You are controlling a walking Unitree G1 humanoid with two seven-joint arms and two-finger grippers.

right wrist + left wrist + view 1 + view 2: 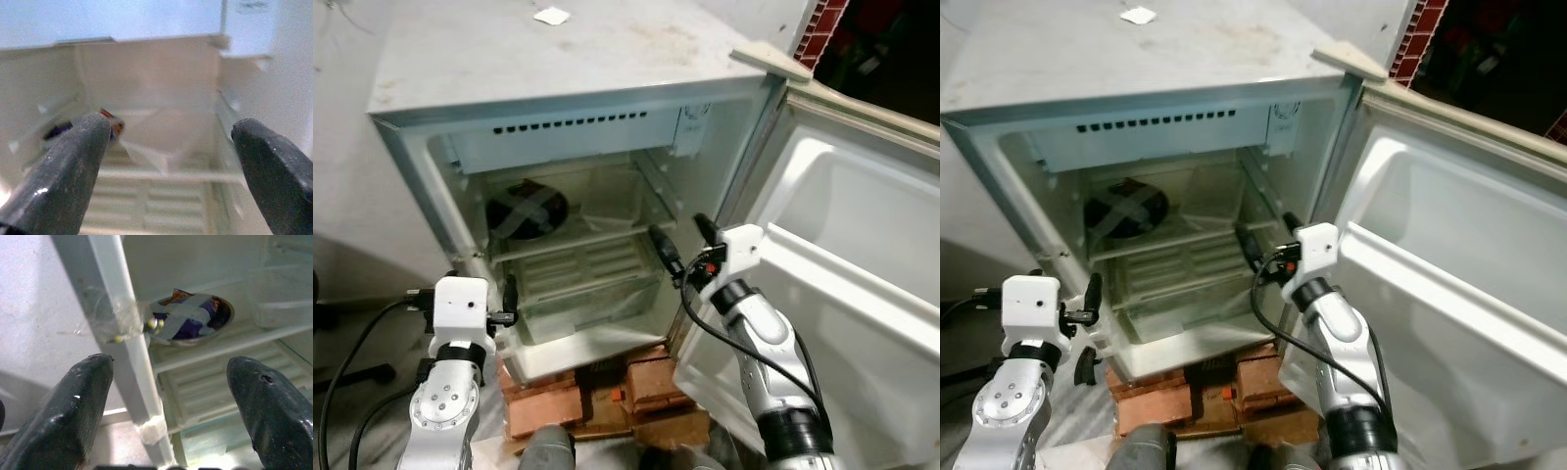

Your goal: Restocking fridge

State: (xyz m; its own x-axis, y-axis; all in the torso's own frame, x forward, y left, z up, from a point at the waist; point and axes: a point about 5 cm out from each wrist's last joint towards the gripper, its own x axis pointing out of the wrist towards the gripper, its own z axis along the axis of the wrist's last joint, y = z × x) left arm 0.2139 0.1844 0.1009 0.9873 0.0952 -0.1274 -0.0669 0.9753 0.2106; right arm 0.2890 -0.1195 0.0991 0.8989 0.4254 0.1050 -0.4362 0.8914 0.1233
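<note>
A small white fridge (558, 69) stands with its door (862, 294) swung wide to the right. On its upper shelf lies a metal bowl (526, 210) covered with crossed grey tape, purple and orange packets inside (193, 319). My right gripper (687, 245) hangs open at the fridge's right front edge, its fingers empty, pointing into the cavity. My left gripper (506, 299) sits low at the left door frame (122, 333), open with nothing between its fingers (78, 406).
The fridge rests on red bricks (597, 392). A clear crisper drawer (582, 284) sits under the shelf. A scrap of white paper (551, 16) lies on the fridge top. Black cables (352, 352) run along my left arm.
</note>
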